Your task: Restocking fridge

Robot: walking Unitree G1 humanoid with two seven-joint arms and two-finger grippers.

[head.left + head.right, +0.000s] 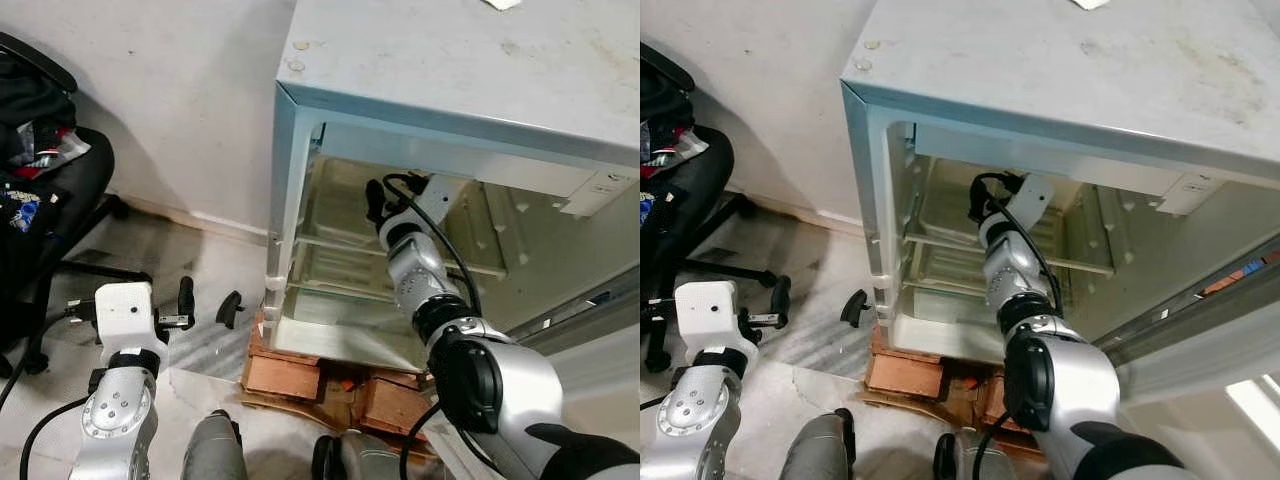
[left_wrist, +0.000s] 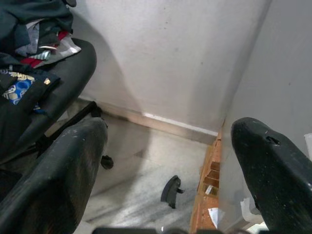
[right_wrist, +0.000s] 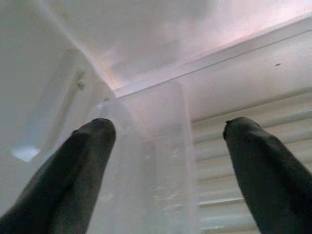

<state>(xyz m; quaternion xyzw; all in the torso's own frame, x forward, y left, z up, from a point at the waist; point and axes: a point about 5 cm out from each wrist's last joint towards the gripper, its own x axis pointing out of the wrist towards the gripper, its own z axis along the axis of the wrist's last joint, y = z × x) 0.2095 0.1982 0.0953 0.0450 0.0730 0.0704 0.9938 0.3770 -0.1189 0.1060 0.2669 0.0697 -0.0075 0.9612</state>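
Observation:
A small white fridge (image 1: pixel 450 70) stands open on a stack of bricks (image 1: pixel 290 375). Its bare shelves (image 1: pixel 330 245) show inside. My right arm reaches into the upper compartment, and my right gripper (image 1: pixel 375 203) is close under the fridge's ceiling. In the right wrist view this gripper (image 3: pixel 165 129) is open, with a clear plastic bin (image 3: pixel 161 146) standing past its spread fingers and untouched by them. My left gripper (image 1: pixel 186 300) hangs low at the left of the fridge, over the floor. It is open (image 2: pixel 168 129) and holds nothing.
A black office chair (image 1: pixel 40 180) piled with clothes stands at the left by the wall. A small black part (image 2: pixel 170 190) lies on the marble floor near the bricks. The fridge door (image 1: pixel 580 310) hangs open at the right.

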